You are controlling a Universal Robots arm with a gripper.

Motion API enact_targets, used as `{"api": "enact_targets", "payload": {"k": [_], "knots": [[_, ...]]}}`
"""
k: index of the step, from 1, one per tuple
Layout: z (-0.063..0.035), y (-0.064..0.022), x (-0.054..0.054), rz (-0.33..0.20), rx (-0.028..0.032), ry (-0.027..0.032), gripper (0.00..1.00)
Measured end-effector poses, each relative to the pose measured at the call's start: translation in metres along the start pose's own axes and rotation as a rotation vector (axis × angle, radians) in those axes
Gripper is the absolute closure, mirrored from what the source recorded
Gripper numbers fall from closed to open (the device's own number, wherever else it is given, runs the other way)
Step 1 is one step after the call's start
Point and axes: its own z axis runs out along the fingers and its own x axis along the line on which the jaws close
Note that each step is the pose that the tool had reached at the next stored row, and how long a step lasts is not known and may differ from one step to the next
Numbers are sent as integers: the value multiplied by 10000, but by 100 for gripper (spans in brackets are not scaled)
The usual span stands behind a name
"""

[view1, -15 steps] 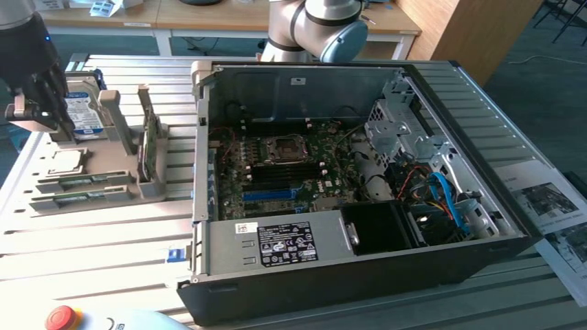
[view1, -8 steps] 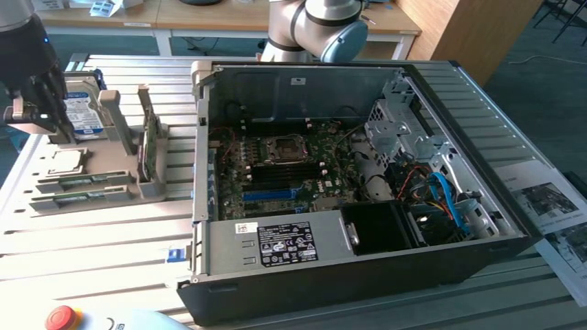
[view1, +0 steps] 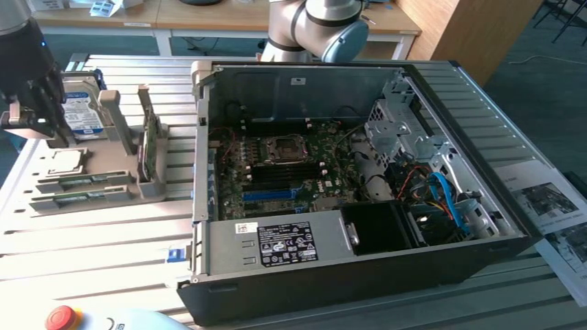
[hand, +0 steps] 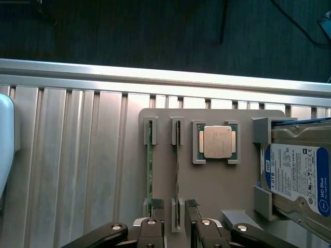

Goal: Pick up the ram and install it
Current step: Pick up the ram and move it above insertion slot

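Observation:
Two ram sticks lie on edge in slots of a grey holder [hand: 217, 181]. One ram stick [hand: 177, 170] [view1: 87, 181] lies next to the processor chip, the other ram stick [hand: 150, 165] [view1: 81, 200] one slot further out. My gripper [hand: 175, 209] [view1: 32, 124] hangs above the holder, open and holding nothing. Its fingers [hand: 156, 205] straddle one end of the ram stick nearest the chip, and I see no contact. The open computer case [view1: 367, 275] lies to the exterior view's right, with the motherboard's black memory slots [view1: 275, 177] exposed.
A silver processor chip [hand: 217, 142] and a blue-labelled hard drive [hand: 300, 181] share the holder. A green board [view1: 147, 148] stands upright in a grey bracket beside the case. A red stop button [view1: 62, 317] sits at the table's front, papers [view1: 550, 199] at the right.

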Motion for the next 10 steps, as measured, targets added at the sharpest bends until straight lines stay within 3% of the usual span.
{"api": "enact_targets", "payload": {"k": [10], "knots": [[-3, 5, 108, 1, -1, 1, 70]]}}
